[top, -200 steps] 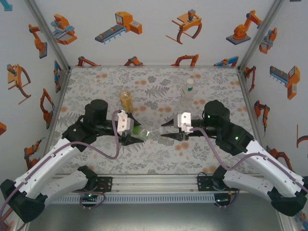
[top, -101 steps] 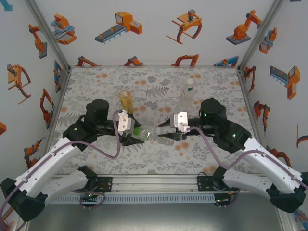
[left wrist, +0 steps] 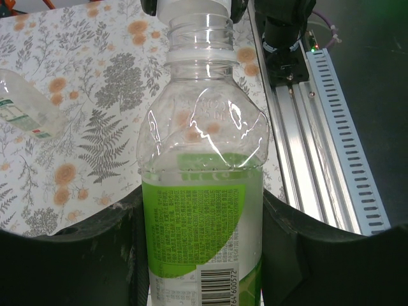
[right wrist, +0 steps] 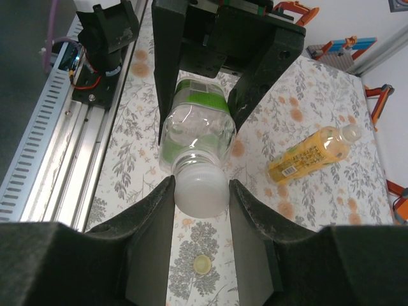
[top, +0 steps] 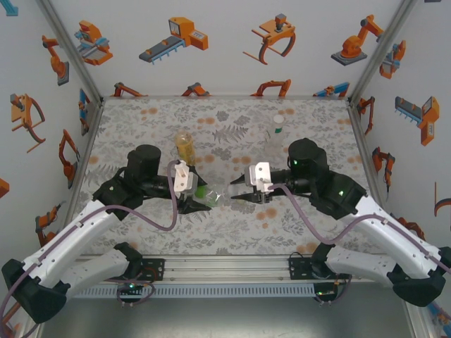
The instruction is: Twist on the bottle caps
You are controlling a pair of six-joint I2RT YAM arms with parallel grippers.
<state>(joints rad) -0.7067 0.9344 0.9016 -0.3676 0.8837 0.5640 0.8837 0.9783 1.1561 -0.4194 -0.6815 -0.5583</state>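
The left gripper [top: 200, 195] is closed around the green-label bottle [left wrist: 201, 191], which is held lying sideways above the table [top: 141, 120]; the right gripper [top: 238, 195] pinches the white cap [right wrist: 200, 191] at the bottle's mouth, the threads bare; 1 pale yellow-green cap [right wrist: 202, 262] lies on the table; 1 yellow bottle [right wrist: 309, 156] lies near.

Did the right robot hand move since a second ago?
Yes. The right gripper, holding the white cap, slid slightly left toward the green-label bottle in the left gripper, judged against the upright clear bottle behind it.
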